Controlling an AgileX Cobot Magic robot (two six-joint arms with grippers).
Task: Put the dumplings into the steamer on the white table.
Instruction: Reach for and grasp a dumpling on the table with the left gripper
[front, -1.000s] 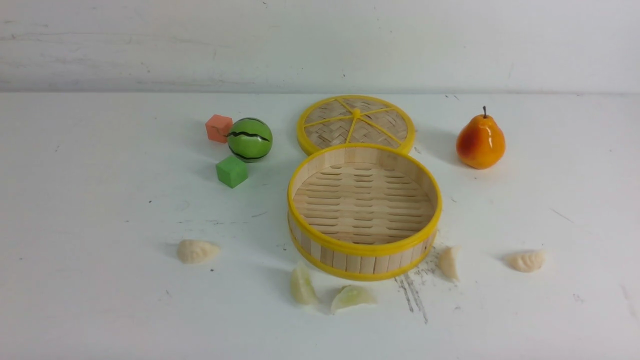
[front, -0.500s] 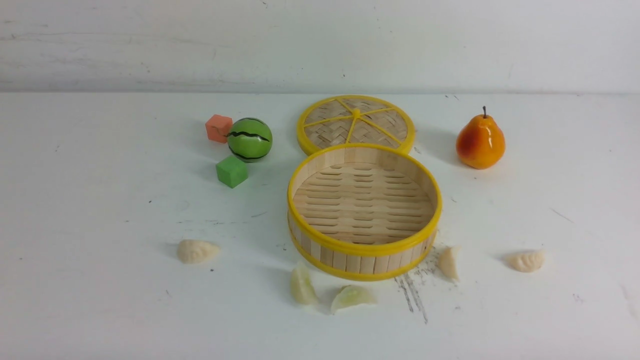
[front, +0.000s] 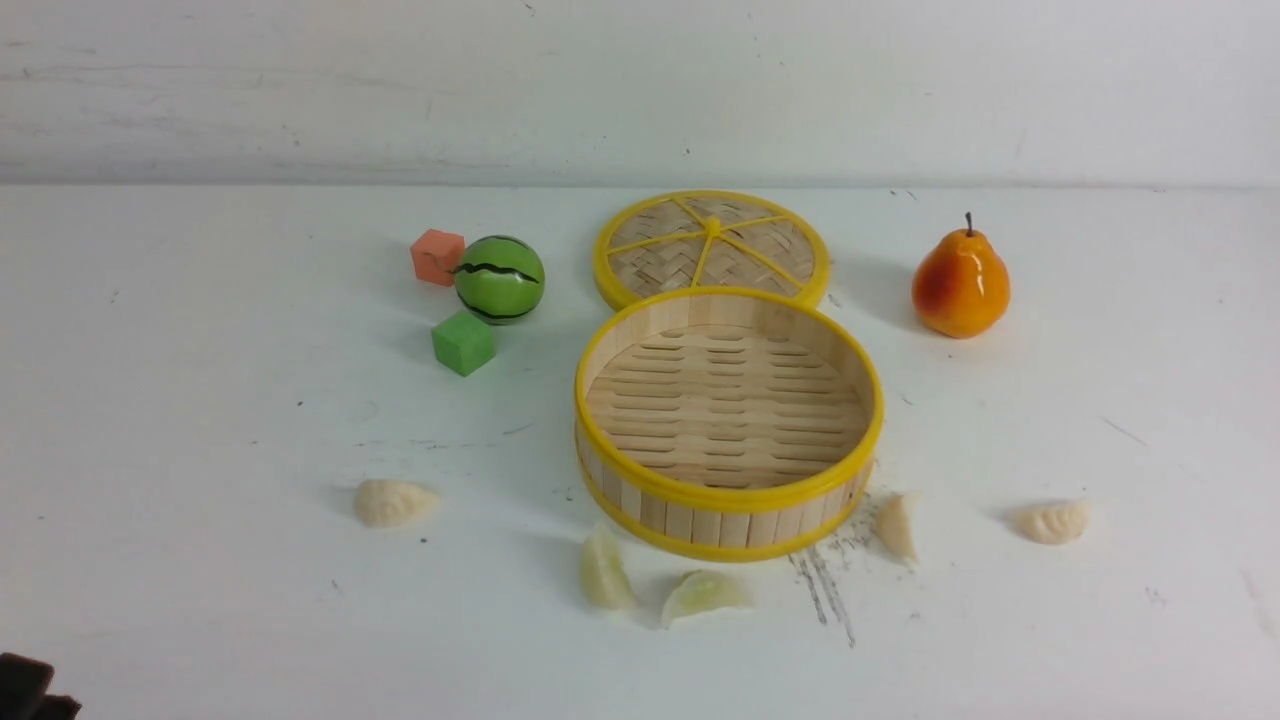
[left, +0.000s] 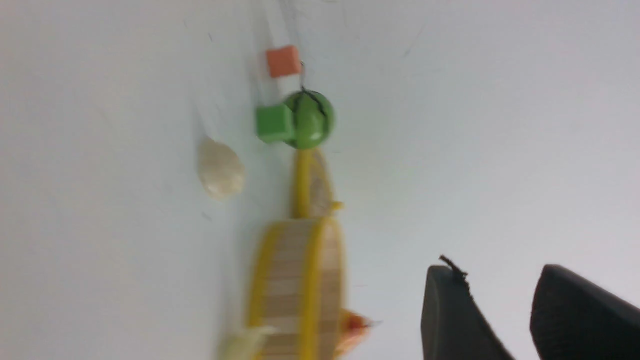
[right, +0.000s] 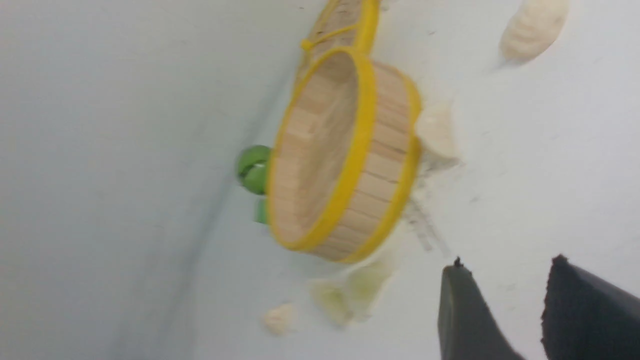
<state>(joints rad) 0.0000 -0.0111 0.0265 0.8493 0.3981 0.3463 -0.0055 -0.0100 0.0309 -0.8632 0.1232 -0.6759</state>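
The steamer (front: 700, 522) stands open and empty in the middle of the white table (front: 200, 420). Several dumplings lie in front of it: one at the left (front: 393, 502), two close together at the front (front: 606, 572) (front: 703, 594), one by the right wall (front: 898, 524) and one farther right (front: 1052, 521). My left gripper (left: 495, 270) is open and empty, well short of the steamer (left: 295, 290) and the left dumpling (left: 220, 170). My right gripper (right: 507, 265) is also open and empty, well short of the front pair of dumplings (right: 367, 282).
The steamer's flat woven lid (front: 712, 245) lies just behind it. A green watermelon ball (front: 499, 278), an orange cube (front: 437, 256) and a green cube (front: 463, 343) sit at the back left. A pear (front: 960, 282) stands at the back right. A white wall closes off the far edge.
A dark tip of my left arm has come into the front view's bottom left corner. Nothing on the table has moved.
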